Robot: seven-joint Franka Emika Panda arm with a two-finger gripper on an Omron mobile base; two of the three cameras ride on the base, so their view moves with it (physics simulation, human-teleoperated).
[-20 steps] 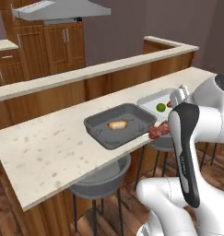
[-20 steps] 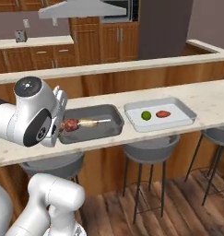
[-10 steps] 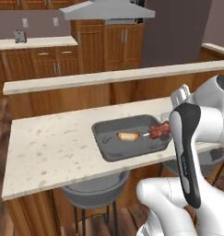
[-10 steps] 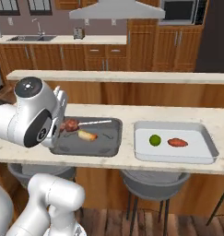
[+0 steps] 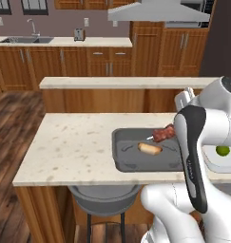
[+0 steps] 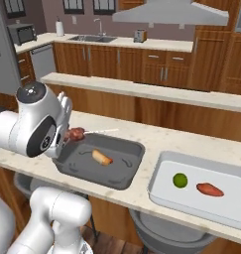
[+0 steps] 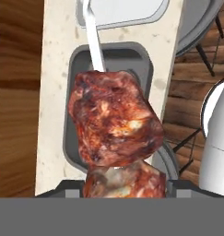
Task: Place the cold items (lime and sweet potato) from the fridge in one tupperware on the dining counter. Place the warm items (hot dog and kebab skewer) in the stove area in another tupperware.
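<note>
The gripper (image 7: 114, 184) is closed on the kebab (image 7: 113, 124), whose meat chunks sit right between the finger tips in the hand view while its pale stick points away over the grey tub (image 7: 72, 110). In the left base view the kebab (image 5: 163, 134) hangs above the right part of the grey tub (image 5: 124, 161), just beside the arm, clear of the tub's floor. In the right base view the kebab (image 6: 75, 133) is above the grey tub's (image 6: 123, 179) left edge with its stick reaching out over the tub.

The hot dog (image 6: 101, 157) lies flat inside the grey tub, near its middle, below and apart from the kebab; the left base view shows the hot dog (image 5: 149, 149) there too.

The white tub (image 6: 164, 193) sits just beside the grey tub on the same counter (image 6: 142, 136), on the far side from the arm in the right base view. Inside it lie the lime (image 6: 180, 180) and the sweet potato (image 6: 210, 189), near each other but apart. The lime (image 5: 223, 151) also shows past the arm in the left base view.
</note>
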